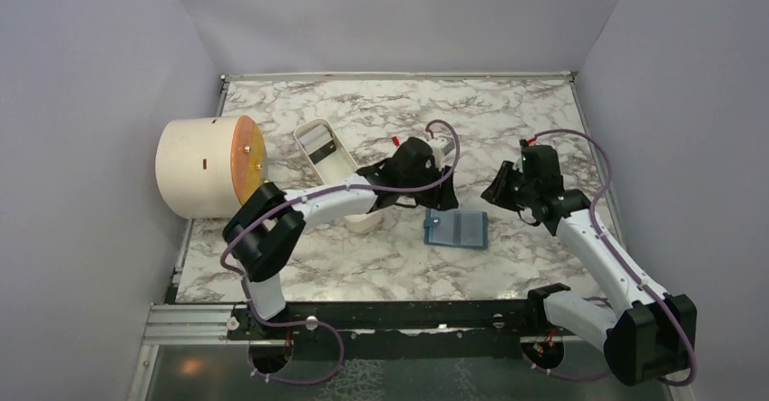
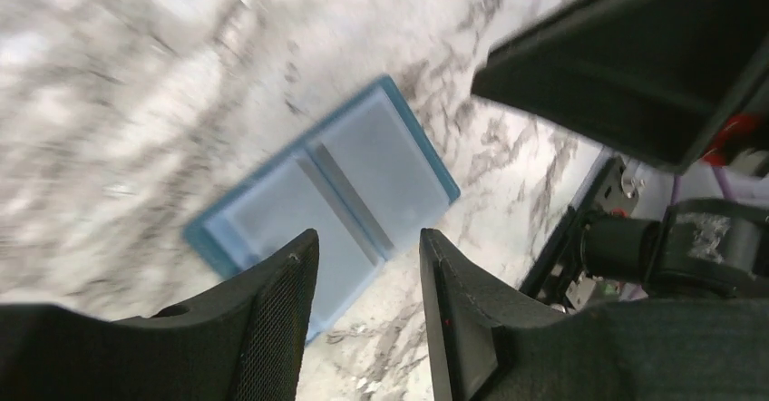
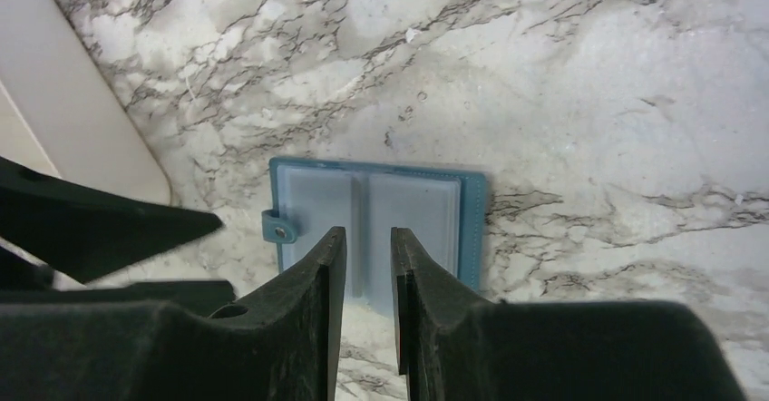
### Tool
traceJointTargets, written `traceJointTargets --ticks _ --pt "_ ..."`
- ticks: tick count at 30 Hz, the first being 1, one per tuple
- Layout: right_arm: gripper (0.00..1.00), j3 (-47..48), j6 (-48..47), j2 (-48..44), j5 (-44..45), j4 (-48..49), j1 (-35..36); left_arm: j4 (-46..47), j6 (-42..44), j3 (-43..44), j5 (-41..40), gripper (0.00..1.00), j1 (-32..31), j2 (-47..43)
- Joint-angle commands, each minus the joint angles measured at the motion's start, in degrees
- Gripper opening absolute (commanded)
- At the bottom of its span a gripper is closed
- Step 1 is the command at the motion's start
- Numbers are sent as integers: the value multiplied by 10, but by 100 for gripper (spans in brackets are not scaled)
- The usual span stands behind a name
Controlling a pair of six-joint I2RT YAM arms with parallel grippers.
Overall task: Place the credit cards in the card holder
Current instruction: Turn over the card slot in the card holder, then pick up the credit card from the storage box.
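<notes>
Marble-patterned tabletop [image 1: 381, 265], walled in pale grey, is filling all three views.

At nine o'clock of the top view, a cream cylinder [image 1: 195, 170] is lying on its side, its orange face pointing toward the centre. Just beside it, at ten o'clock from the card holder, a long white tray [image 1: 317, 127] is sitting partly under the left arm [image 1: 317, 203]. A dark strip inside it may be one of the credit cards, but that cannot be told. No card is showing plainly anywhere.

The card holder [image 1: 456, 229] is lying open and flat near the table's centre. Its pocket panels are facing up, and its snap tab [image 3: 281, 231] is pointing to nine o'clock in the right wrist view.

The left gripper [image 2: 367, 242] is hovering at the holder's eleven o'clock, fingers well apart and carrying nothing. The right gripper [image 3: 367, 235] is hovering at the holder's two o'clock, fingers only narrowly apart and likewise empty.

Hazards, as judged:
- Nothing is pinning the holder, so a card pushed at a pocket mouth is likely to slide it across the smooth marble.
- Both grippers are crowding the same small object, so they are risking a knock against each other.
- A thin card lying flat is offering little edge to pinch, so a grasp may be slipping off or dragging it.
</notes>
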Motion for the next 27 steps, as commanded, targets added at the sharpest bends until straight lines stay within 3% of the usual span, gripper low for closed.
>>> traceJointTargets --ticks 1,6,13,27 --pt "25 6 14 -11 -51 -10 12 -84 81 35 -74 48 52 -75" --pt "26 -6 26 -21 -66 7 26 -132 177 45 -131 48 125 -128" --pt "28 -21 19 -30 -80 31 39 -128 451 24 -244 54 177 -178" --pt "30 0 -7 -25 -98 40 52 -205 569 102 -225 58 316 -59"
